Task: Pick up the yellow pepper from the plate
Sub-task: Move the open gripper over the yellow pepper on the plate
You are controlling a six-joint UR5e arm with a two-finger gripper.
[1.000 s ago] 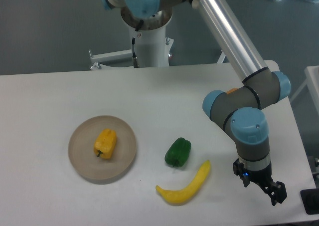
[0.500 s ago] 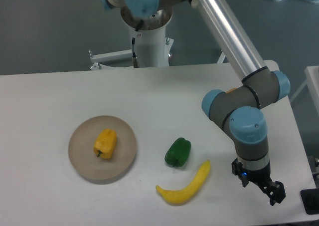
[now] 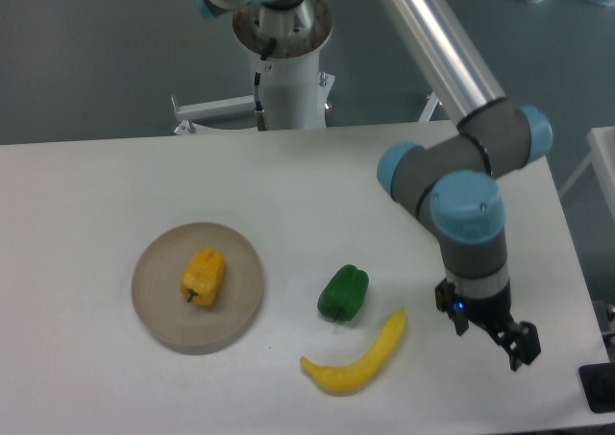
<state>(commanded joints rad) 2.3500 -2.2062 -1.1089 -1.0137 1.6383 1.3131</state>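
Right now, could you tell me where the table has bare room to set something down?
The widest bare stretch lies behind the plate, toward the arm's base. The strip left of the plate is also free. It is crowded at the front right, around the green pepper, banana-shaped piece and end effector.

The scene was evenly and brightly lit from above, with soft, diffuse light. The white surface [image 3: 115, 185] looked slightly washed out but not blown. Shadows were faint and short: a thin dark rim lay under the plate [image 3: 154, 310] and a small one beneath the green pepper [image 3: 343, 293]. The metal arm tube [image 3: 432, 41] carried a long pale sheen. Focus was a little soft throughout, and the dark claw [image 3: 514, 344] showed little detail.
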